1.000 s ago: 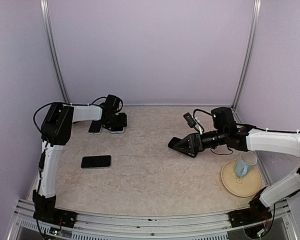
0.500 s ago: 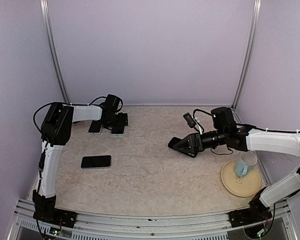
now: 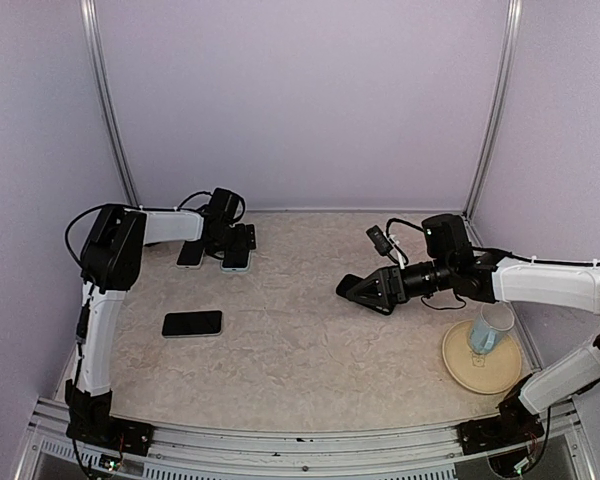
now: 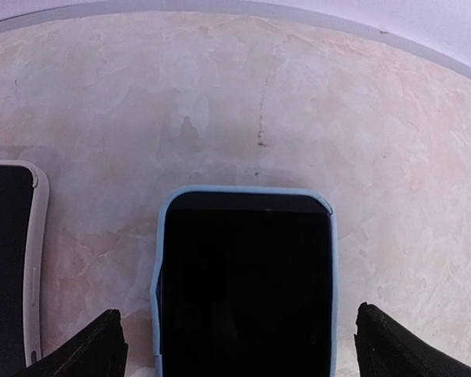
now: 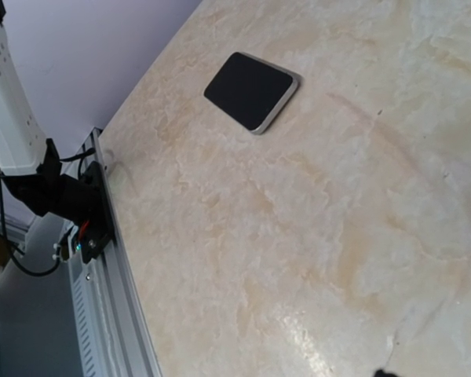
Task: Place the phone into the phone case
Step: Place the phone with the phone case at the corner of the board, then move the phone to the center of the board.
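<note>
Left claw opened wider, four phones, seemingly two cased, one mug

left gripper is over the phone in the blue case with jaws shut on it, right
No: the left gripper is over the phone in the blue case, but its jaws stand open, clear of it, as the left wrist view shows.

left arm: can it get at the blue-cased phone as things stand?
Likely yes. The left gripper sits directly over the blue-cased phone, its fingers open wide on either side of it, with nothing between. The grey-edged phone beside it lies apart, clear of the near finger.
</note>
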{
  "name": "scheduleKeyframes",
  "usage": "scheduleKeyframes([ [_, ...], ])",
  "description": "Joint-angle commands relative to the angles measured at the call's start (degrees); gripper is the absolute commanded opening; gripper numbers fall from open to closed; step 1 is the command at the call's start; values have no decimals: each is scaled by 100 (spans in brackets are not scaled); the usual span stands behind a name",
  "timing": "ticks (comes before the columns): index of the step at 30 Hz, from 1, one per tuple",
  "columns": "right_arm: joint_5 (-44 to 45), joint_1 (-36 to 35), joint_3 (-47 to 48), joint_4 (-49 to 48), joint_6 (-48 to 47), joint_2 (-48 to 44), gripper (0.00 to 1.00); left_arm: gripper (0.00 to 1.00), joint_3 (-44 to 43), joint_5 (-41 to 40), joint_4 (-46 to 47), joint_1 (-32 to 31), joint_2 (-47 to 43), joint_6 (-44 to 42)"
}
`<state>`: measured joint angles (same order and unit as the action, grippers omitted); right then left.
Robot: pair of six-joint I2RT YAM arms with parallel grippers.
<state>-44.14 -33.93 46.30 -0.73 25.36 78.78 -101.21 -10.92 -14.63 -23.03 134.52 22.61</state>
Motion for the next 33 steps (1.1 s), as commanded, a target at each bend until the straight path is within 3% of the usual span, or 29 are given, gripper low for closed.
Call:
scheduleKeyframes([
  [1,-27,62,103,38,-33,-18,74,99,128,-210,222,-62,-499,-84],
  [12,135,65,87,165,-107,-91,84,99,910,-310,476,-310,-1528,-335],
  [26,331,-57,-217,-339,-694,159,90,99,3443,-675,1095,-958,-3624,-463],
  [33,405,-256,-154,-444,-722,390,90,99,4501,-632,981,-1574,-4908,-1236],
])
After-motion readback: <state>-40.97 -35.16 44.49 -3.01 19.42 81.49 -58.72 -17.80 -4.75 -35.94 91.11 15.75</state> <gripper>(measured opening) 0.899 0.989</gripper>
